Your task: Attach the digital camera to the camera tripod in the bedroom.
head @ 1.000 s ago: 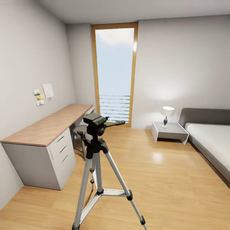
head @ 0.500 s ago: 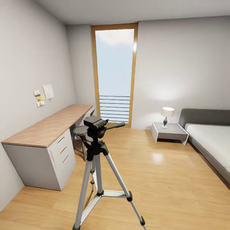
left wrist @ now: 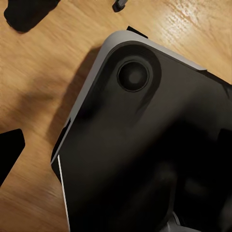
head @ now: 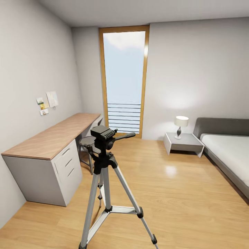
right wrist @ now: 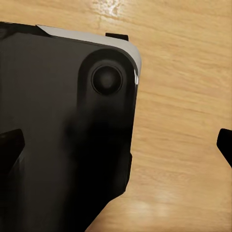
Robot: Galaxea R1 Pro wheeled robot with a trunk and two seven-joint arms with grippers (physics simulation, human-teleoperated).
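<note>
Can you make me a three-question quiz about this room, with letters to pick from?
1. Where is the lamp?
A. on the nightstand by the bed
B. on the desk
C. on the floor

2. What colour is the window frame?
A. white
B. wood brown
C. black

3. What is on the tripod head?
A. a camera
B. a lamp
C. nothing

Answers: 1 A, the lamp stands on the small white nightstand beside the bed. 2 B, a wood-brown frame runs round the tall glass. 3 C, the black head is bare on top, with only its handle sticking out.
</note>
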